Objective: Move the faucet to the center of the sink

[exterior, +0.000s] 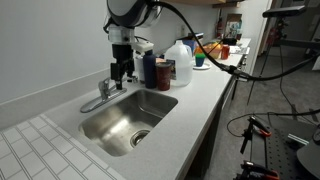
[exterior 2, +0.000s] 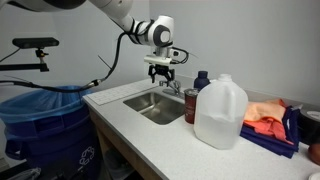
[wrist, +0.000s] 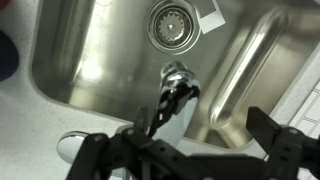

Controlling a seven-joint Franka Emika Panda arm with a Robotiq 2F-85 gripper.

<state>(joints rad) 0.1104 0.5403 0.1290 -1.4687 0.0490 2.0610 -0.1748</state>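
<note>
1 faucet (wrist: 177, 72), shiny chrome w/ short rounded spout, sits at the back rim of 1 sink (exterior: 105, 121). The sink is stainless steel, rectangular w/ rounded corners and 1 round drain (wrist: 172, 22), and the spout reaches over the basin. 1 black gripper (wrist: 185, 152) hangs just above the faucet, jaws spread wide to either side, nothing held. On the pale smooth counter (exterior: 205, 95) nr the sink: 1 dark blue bottle (exterior: 150, 70), 1 translucent white jug (exterior 2: 220, 112).

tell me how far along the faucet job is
Done: the tool is at the faucet at the edge of the sink. In hand: it hangs open over the spout, not clamped. Left: in the wrist view the spout points roughly at the drain, so little swing seems needed.
</note>
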